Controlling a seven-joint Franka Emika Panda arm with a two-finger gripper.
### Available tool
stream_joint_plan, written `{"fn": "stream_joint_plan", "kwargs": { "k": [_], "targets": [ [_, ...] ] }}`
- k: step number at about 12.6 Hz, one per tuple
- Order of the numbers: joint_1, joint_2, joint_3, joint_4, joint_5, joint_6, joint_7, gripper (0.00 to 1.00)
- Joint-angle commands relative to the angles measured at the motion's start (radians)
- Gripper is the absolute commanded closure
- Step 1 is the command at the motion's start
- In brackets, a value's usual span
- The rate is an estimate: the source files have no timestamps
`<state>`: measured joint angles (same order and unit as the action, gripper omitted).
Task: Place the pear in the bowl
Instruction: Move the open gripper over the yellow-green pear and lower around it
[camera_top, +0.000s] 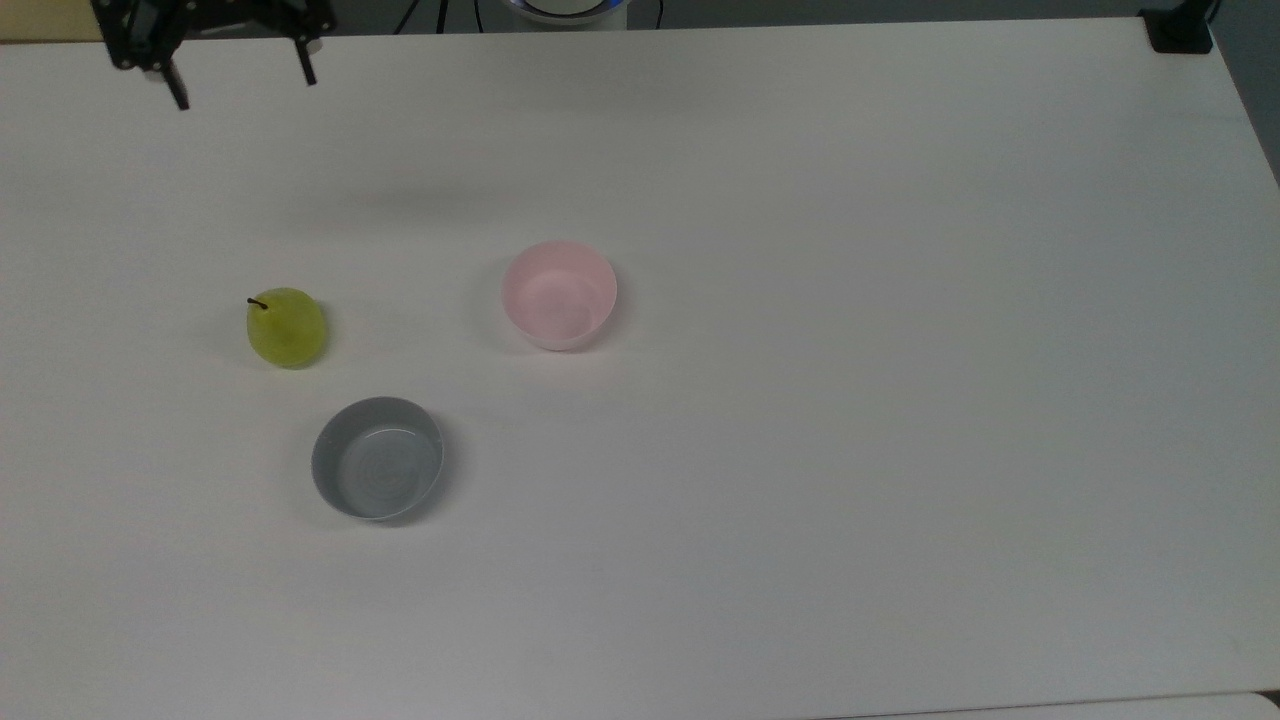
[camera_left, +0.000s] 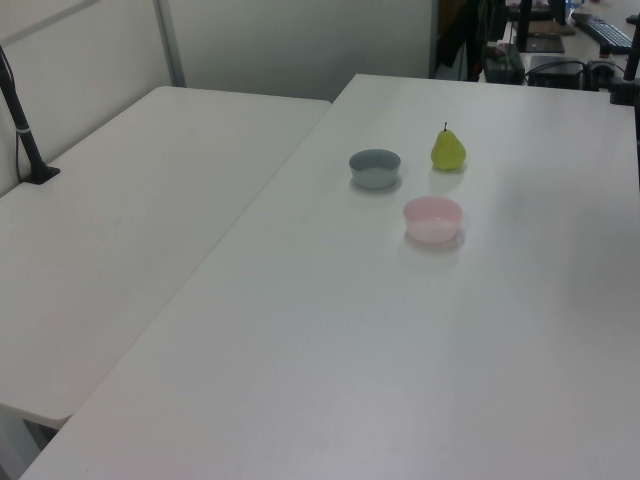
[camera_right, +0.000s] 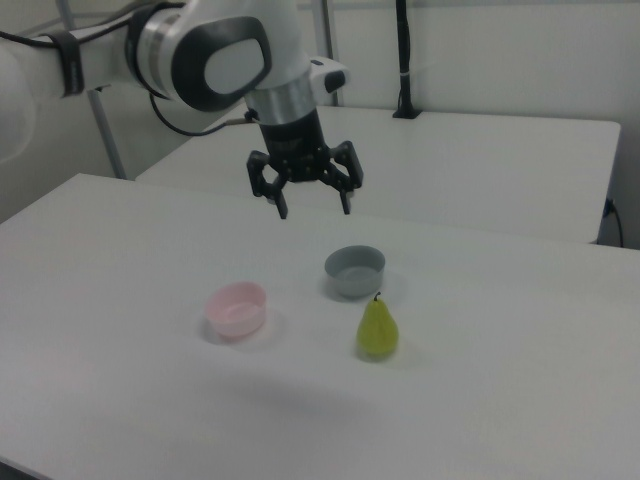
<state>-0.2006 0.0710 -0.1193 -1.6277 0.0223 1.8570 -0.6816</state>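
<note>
The yellow-green pear stands upright on the white table, its dark stem up; it is also in the left view and the right view. The pale pink bowl sits to the top view's right of it, plain and empty. My gripper hangs high at the top view's upper left, open, fingers spread wide with nothing between them. In the right view the gripper is well above the table, up and left of the pear.
A grey bowl sits below the pear in the top view. A second white table adjoins on the left view's left, with a black post.
</note>
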Motion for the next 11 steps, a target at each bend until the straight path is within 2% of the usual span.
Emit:
{"fn": "stream_joint_plan", "kwargs": {
  "k": [1, 4, 6, 11],
  "targets": [
    [-0.028, 0.076, -0.006, 0.005, -0.002, 0.097, -0.049, 0.0],
    [-0.031, 0.159, -0.019, -0.013, 0.005, 0.157, -0.042, 0.0],
    [-0.033, 0.193, -0.019, -0.052, 0.019, 0.221, -0.047, 0.0],
    [-0.033, 0.286, -0.019, -0.072, 0.019, 0.312, -0.027, 0.0]
  ]
}}
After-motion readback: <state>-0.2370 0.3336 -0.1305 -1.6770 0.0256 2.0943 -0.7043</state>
